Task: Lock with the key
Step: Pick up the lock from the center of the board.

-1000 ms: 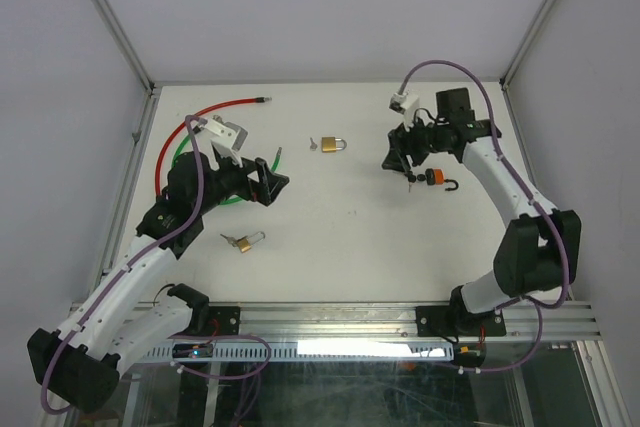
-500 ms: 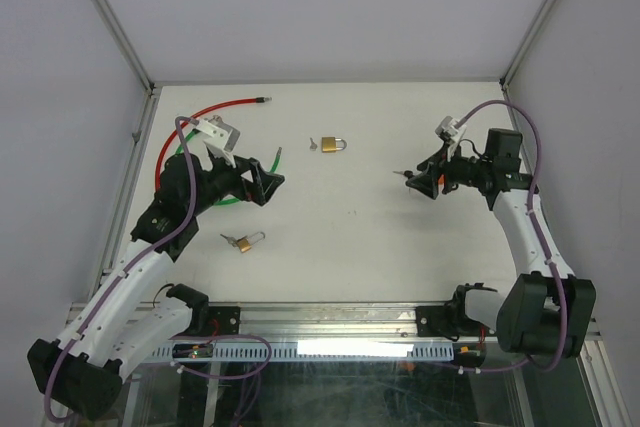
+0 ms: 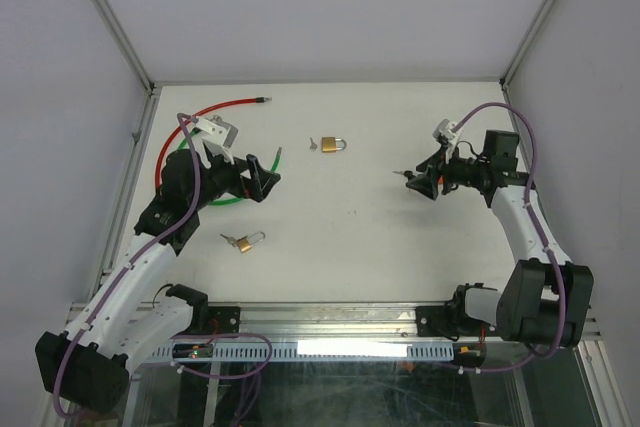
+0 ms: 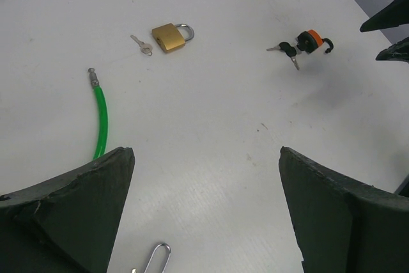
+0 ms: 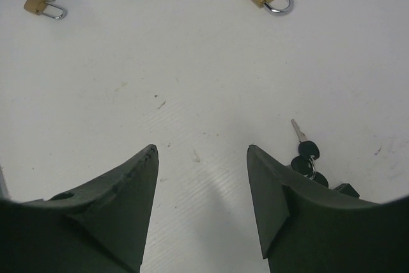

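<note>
An orange padlock (image 4: 311, 40) with its shackle open lies on the white table with black-headed keys (image 4: 287, 49) beside it. In the right wrist view only the keys (image 5: 305, 151) show, just right of my right finger. In the top view my right gripper (image 3: 416, 187) hides the lock, and only a key tip (image 3: 398, 173) shows. My right gripper (image 5: 201, 151) is open and empty, well above the table. My left gripper (image 3: 264, 179) is open and empty at the left, above a small brass padlock (image 3: 243, 241).
A larger brass padlock (image 3: 333, 144) with a silver key (image 3: 314, 144) lies at the back centre. A green cable (image 4: 100, 119) and a red cable (image 3: 210, 107) lie at the back left. The small padlock's shackle (image 4: 158, 257) shows between my left fingers.
My right arm has swung round to the right, so its gripper now reaches the orange padlock from the right side. My left gripper has drawn back slightly to the left.
</note>
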`<state>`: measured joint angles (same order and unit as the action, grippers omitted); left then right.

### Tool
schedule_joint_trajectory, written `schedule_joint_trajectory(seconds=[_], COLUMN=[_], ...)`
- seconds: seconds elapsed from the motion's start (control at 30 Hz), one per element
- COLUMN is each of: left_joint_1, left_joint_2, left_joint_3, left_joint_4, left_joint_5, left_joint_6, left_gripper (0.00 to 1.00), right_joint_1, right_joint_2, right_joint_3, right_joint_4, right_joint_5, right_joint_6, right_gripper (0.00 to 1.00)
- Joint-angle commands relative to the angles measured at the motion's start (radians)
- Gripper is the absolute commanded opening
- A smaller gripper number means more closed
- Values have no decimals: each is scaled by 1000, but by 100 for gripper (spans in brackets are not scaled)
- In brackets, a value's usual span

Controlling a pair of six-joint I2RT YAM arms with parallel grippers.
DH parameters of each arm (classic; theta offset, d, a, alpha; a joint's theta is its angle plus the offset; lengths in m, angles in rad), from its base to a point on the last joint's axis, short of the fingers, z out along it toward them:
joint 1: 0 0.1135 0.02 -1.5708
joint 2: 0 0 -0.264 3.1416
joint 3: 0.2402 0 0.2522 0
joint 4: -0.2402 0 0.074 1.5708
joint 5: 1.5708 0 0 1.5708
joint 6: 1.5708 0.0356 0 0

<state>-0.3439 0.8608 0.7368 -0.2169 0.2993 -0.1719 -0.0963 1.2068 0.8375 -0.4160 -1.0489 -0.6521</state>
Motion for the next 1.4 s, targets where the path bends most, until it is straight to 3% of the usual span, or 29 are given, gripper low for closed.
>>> schedule_joint_trajectory(seconds=[0.0, 0.6, 0.9, 1.13, 1.23, 1.33, 1.37], left_joint_1=[24, 71, 74, 74, 77, 77, 78], left_joint_2=[-8, -2, 41, 38, 40, 39, 39], left_joint_3=[2, -2, -1, -3, -3, -5, -5], left_joint_4=[50, 65, 71, 70, 71, 71, 71], left_joint_5=[52, 99, 129, 122, 129, 131, 129], left_joint_6=[-1, -28, -43, -42, -45, -44, -46], left_gripper=[99, 99, 99, 99, 99, 99, 99], right_joint_1=[-7, -2, 5, 35, 36, 42, 42], right_joint_2=[23, 89, 94, 133, 156, 167, 168], right_joint_3=[16, 33, 41, 65, 77, 80, 79], right_joint_4=[15, 6, 9, 43, 60, 72, 77], right_joint_5=[31, 124, 243, 435, 488, 517, 529], right_joint_6=[-41, -17, -12, 53, 86, 92, 91], right_gripper=[60, 59, 59, 59, 66, 84, 96])
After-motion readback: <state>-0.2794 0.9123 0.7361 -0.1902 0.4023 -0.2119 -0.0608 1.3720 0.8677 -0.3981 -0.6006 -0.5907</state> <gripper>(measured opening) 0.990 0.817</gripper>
